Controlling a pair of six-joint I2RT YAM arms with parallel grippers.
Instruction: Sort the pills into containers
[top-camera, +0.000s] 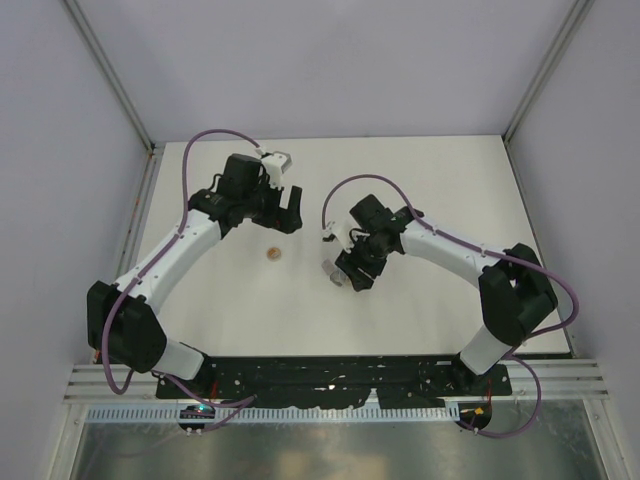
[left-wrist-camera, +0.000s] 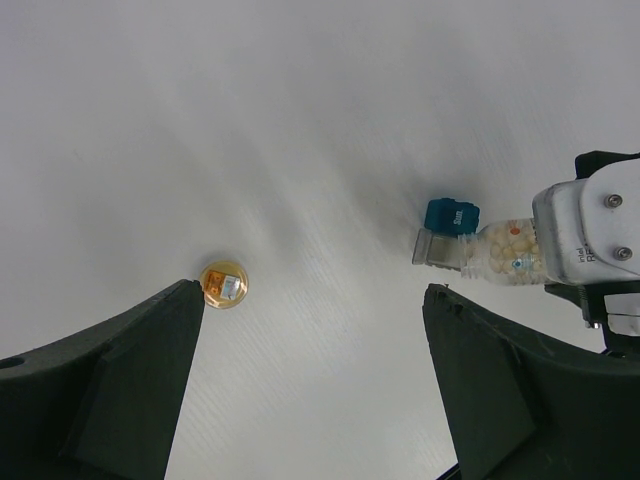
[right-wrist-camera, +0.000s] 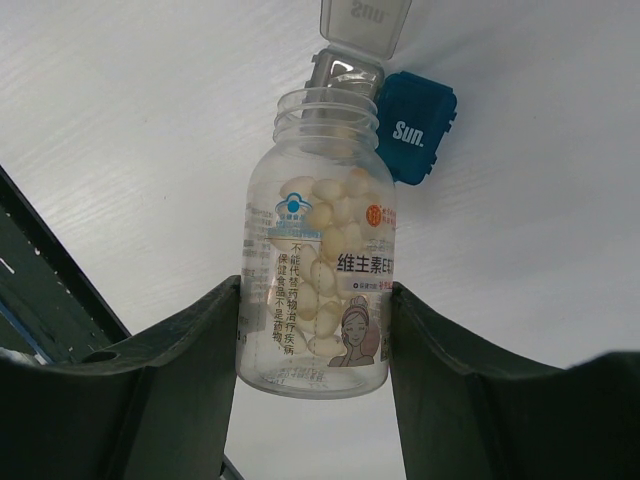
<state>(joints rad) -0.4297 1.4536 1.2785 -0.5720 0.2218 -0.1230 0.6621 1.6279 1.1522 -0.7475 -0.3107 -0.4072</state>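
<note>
Two boxes: the grey box (right-wrist-camera: 345, 72) and the blue box (right-wrist-camera: 418, 125) sit side by side on the table (top-camera: 440, 180), touching each other, just ahead of my right hand (right-wrist-camera: 315, 300).
Grey box: its lid is flipped open and stands up behind the compartment.
Blue box: its lid is down, with "Sun." printed in white on top.
Right hand: closed part-way on a clear bottle (right-wrist-camera: 318, 330), with one finger pressed against each side of its lower body.
Bottle: it has no cap and is tipped over, so its open mouth points at the grey box, right at the opening. I cannot tell whether the rim touches the box.
Pills (right-wrist-camera: 325, 215): pale and oval, heaped inside the bottle from the middle up toward the shoulder.
Left hand (left-wrist-camera: 312, 295): spread wide and holding nothing. It hangs above bare table, well apart from the boxes and to their left.
Orange cap (left-wrist-camera: 224, 284): a small round piece lying flat on the table near my left hand. It is close to one finger of my left hand in the wrist view and apart from the boxes.
Arms: both reach in from the near edge and bend toward the middle of the table.
</note>
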